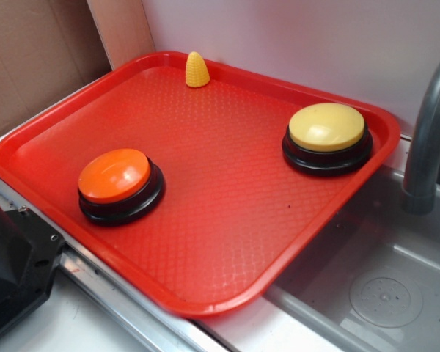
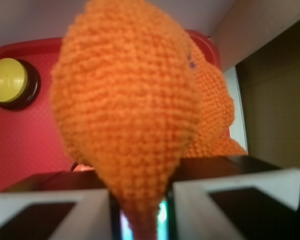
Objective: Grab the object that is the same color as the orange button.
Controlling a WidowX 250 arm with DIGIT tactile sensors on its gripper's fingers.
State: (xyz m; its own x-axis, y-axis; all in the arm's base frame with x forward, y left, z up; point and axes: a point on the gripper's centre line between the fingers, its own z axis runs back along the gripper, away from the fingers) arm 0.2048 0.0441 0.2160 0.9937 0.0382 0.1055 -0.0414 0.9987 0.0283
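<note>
Two views are supplied. Exterior view, left to right: a black fixture (image 1: 11, 264) occupies the lower left corner, beside the near left edge of a red tray (image 1: 227, 220). The orange button (image 1: 115, 176), a glossy dome on a black round base, stands on the left part of the tray. A yellow corn-shaped cone (image 1: 197, 70) stands upright near the tray's far rim, well apart from both buttons. The pale yellow button (image 1: 327, 127), also on a black base, sits near the tray's right corner. A grey sink basin (image 1: 381, 293) lies to the right of the tray, with a grey faucet pipe (image 1: 429, 139) rising at the right edge. Neither the arm nor the orange cloth appears in this view.

Wrist view, left to right: the pale yellow button shows at the left over the red tray surface. The orange knitted cloth bundle (image 2: 125, 110) fills the centre of the frame, above the tray. Its narrow lower end passes down between the two light-coloured fingers (image 2: 85, 215) of the gripper (image 2: 140, 215), which pinch it; the bundle bulges out beyond them. Brown cardboard (image 2: 280, 110) stands at the right.
</note>
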